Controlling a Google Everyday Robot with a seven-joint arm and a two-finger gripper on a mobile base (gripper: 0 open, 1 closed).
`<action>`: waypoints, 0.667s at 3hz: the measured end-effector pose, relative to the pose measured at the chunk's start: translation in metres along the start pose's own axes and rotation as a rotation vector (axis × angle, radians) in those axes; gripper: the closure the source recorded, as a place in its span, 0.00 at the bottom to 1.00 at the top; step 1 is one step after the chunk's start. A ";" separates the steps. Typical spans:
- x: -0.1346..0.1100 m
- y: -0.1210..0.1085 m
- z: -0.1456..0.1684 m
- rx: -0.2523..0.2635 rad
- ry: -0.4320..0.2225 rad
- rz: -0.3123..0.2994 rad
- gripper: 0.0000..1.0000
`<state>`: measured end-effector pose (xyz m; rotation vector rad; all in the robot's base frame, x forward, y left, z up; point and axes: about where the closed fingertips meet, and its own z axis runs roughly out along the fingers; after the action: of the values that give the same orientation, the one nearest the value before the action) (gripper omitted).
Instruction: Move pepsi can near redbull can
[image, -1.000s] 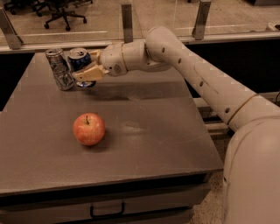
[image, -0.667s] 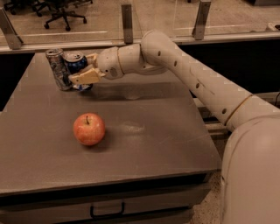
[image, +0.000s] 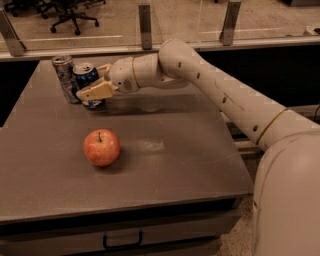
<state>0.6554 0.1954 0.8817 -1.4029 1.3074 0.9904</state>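
Note:
The pepsi can (image: 86, 76), short and dark blue with a silver top, stands at the far left of the grey table (image: 165, 165). The redbull can (image: 65, 78), slim and silver-grey, stands right beside it on its left, touching or nearly touching. My gripper (image: 95, 85) reaches in from the right, and its tan fingers (image: 96, 91) are opening around the pepsi can, one in front and one behind. The lower part of the pepsi can is hidden by the front finger.
A red apple (image: 101, 147) sits on the table nearer the front left. A rail with metal posts (image: 145, 20) runs behind the table. Office chairs (image: 70, 12) stand on the floor beyond. A drawer handle (image: 122, 242) shows below the table front.
My gripper with the pepsi can has moved slightly down and is now opening. The apple has not moved.

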 end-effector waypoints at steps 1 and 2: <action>0.009 0.000 -0.005 0.017 0.014 0.031 0.00; 0.019 -0.006 -0.022 0.050 0.036 0.059 0.00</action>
<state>0.6619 0.1695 0.8691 -1.3568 1.3979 0.9695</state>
